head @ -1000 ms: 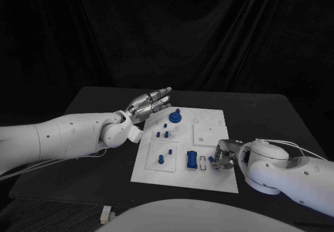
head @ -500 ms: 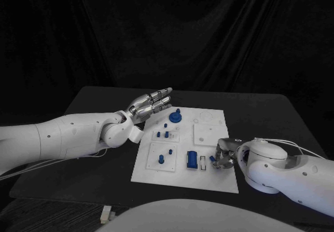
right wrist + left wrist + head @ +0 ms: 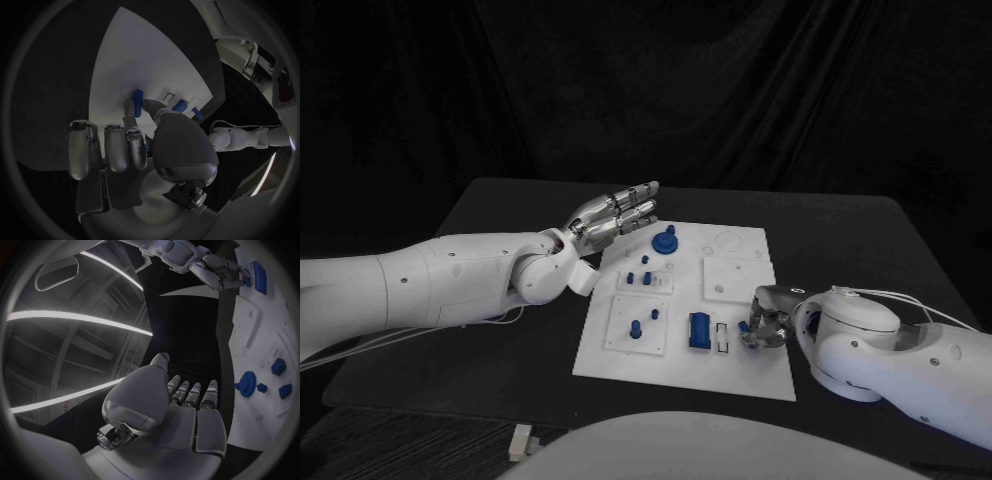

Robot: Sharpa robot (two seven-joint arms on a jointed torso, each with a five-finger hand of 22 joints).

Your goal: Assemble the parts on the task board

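The black counter [image 3: 488, 330] carried the white board [image 3: 682, 370] in its middle. On the board sat small blue parts: a round knob [image 3: 664, 241] at the far end, some little pegs [image 3: 638, 277] in the middle, and a taller blue block [image 3: 697, 330] standing at the near end. The left hand [image 3: 610, 213] hovered above the far left edge of the board, its fingers stretched out flat and side by side, holding nothing. The right hand [image 3: 764, 322] hovered above the near right part of the board, just beside the blue block. In the right wrist view its fingers [image 3: 131, 111] held a small blue piece [image 3: 137, 95] up above the board. The step seemed to be fitting that small piece into its spot. To do it well, the right hand should go slowly, keep the piece straight over its hole, and push gently down. The left hand should stay out of the way.
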